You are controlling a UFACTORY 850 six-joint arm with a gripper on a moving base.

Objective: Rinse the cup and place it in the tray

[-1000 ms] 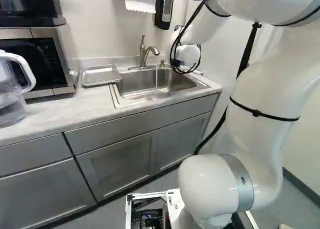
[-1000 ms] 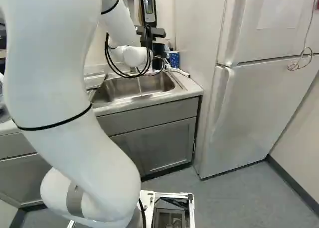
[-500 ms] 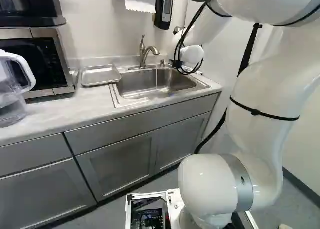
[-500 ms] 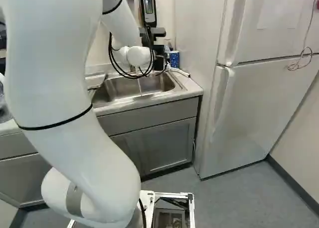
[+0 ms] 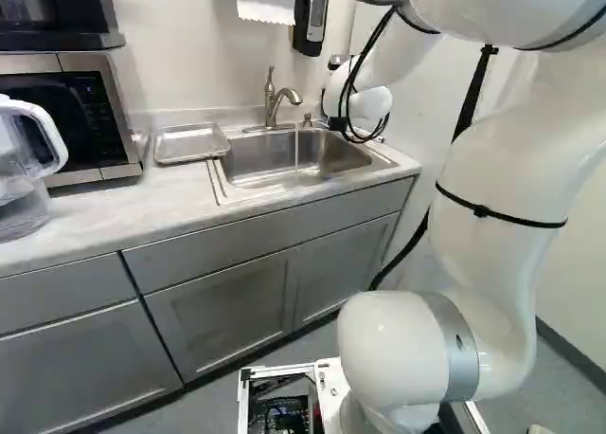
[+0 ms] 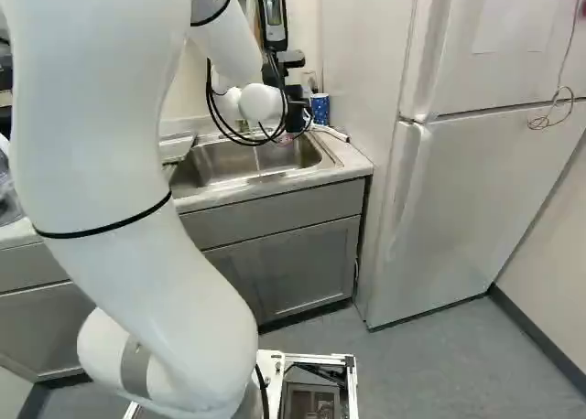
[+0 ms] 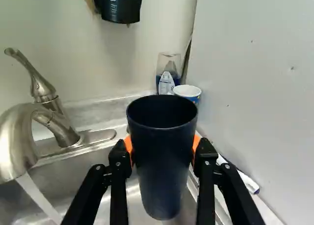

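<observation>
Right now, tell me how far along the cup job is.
Done: the cup is picked up, and water runs from the faucet. In hand: the gripper grips the cup at the sink, clear of the stream; whether it's been rinsed, I can't tell. Left: possibly rinsing, then placing it in the tray beside the sink.

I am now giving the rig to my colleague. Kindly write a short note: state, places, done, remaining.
Tool: closed on the dark cup, above the sink, beside the running water.
Tray: on the counter, across the sink from the cup.
Done: cup gripped, tap running. Cannot tell if rinsed.
Left: rinse if needed, place cup in tray.
</observation>
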